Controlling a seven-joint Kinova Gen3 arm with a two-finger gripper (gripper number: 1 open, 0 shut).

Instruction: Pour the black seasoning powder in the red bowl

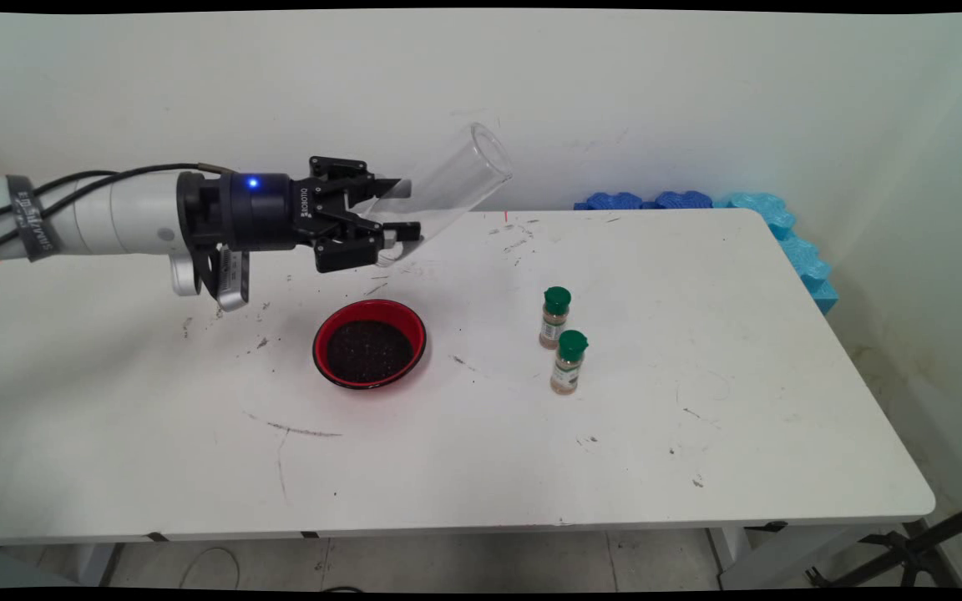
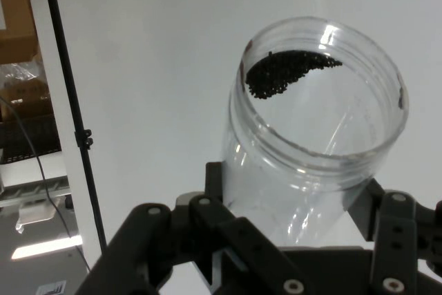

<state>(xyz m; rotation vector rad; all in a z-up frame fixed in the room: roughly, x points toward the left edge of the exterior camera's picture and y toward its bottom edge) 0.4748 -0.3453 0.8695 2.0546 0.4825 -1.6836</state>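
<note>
Hovering above the white table (image 1: 698,401), the gripper (image 1: 393,215) is clamped on a clear plastic jar (image 1: 448,188), tilted with its open mouth raised toward the wall. A red bowl (image 1: 324,330) of dark grains is seen below it, and two green-capped spice bottles (image 1: 554,317) stand close together to the right. Inside the jar a small clump of dark grains (image 2: 286,74) is visible near the rim.

White arm (image 1: 105,215) enters from left, held roughly level above table height, black cables along top. Black gripper (image 1: 393,213) points right, toward wall side. Two fingers (image 1: 402,232) clamped on clear jar held off table, tilted, mouth up and right. Blue light lit on wrist.
</note>
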